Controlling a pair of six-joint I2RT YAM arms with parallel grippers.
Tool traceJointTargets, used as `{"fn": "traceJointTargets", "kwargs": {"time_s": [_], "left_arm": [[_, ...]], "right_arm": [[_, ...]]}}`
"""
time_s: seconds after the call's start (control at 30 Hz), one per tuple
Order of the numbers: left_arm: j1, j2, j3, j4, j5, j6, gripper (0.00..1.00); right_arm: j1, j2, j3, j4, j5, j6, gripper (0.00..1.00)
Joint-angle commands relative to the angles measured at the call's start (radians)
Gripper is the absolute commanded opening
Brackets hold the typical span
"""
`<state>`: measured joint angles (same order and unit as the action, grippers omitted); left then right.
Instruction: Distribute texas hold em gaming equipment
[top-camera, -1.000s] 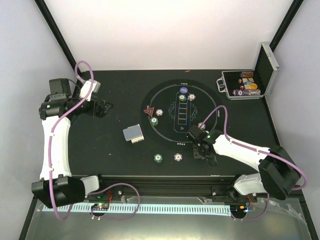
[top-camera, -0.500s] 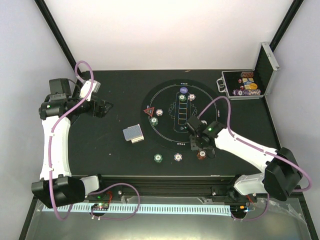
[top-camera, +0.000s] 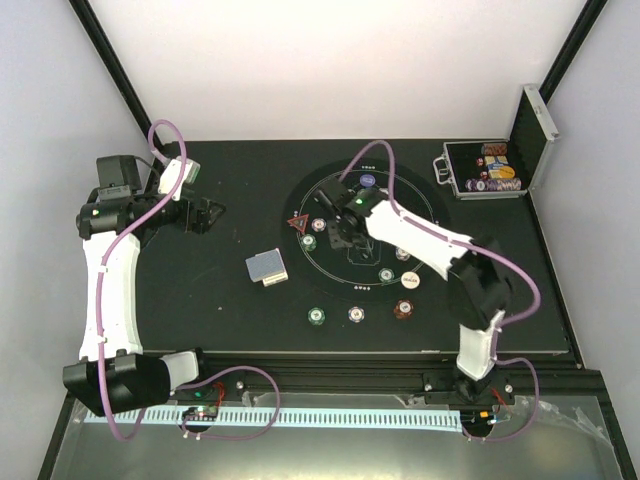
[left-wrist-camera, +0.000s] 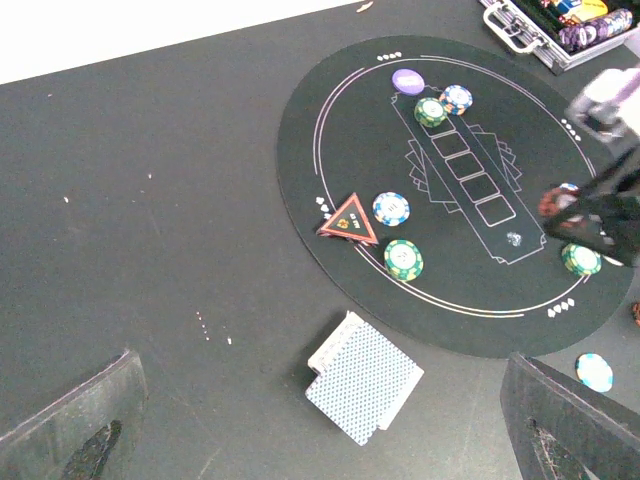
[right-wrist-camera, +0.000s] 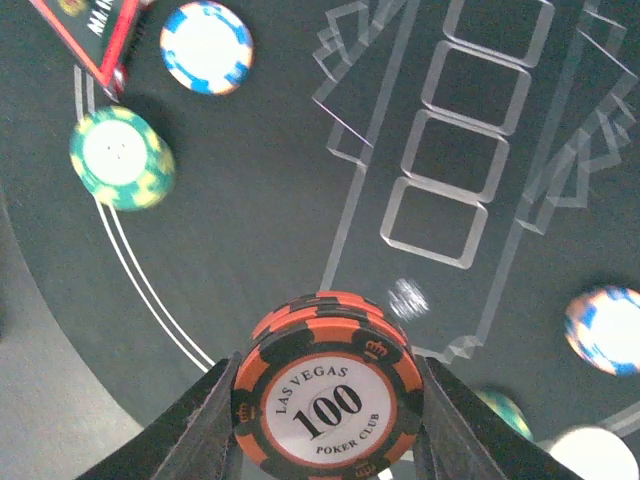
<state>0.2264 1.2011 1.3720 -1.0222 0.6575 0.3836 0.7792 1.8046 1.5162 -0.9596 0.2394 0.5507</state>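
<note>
**Two arms, one grip on chips**

Top view: the right fingers (top-camera: 343, 234) hang over the left half of the round mat (top-camera: 335, 275). The left fingers (top-camera: 207, 215) sit well apart, over the table (top-camera: 200, 300). Cards (top-camera: 266, 268) lie just left of the mat.

Left wrist: the left fingers stand spread, grasping nothing. The red triangle (left-wrist-camera: 348, 219) lies on the mat's rim.

Right wrist: the right fingers clamp orange chips (right-wrist-camera: 323, 395) marked 100, over the mat.
</note>
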Motion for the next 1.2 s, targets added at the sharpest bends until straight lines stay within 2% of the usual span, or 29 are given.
{"fn": "traceJointTargets", "kwargs": {"time_s": [0.0,0.2,0.33,1.17], "left_arm": [[0.005,0.000,0.039,-0.010,0.000,-0.001,0.99],[0.005,0.003,0.045,-0.012,-0.001,0.003,0.99],[0.005,0.008,0.051,-0.014,-0.001,0.007,0.99],[0.005,0.006,0.050,-0.021,-0.001,0.012,0.99]], "right_arm": [[0.002,0.175,0.181,-0.002,-0.014,-0.069,0.24],[-0.009,0.358,0.325,0.007,-0.058,-0.095,0.24],[-0.027,0.418,0.350,0.021,-0.077,-0.100,0.25],[-0.037,0.533,0.416,0.043,-0.127,-0.119,0.26]]}}
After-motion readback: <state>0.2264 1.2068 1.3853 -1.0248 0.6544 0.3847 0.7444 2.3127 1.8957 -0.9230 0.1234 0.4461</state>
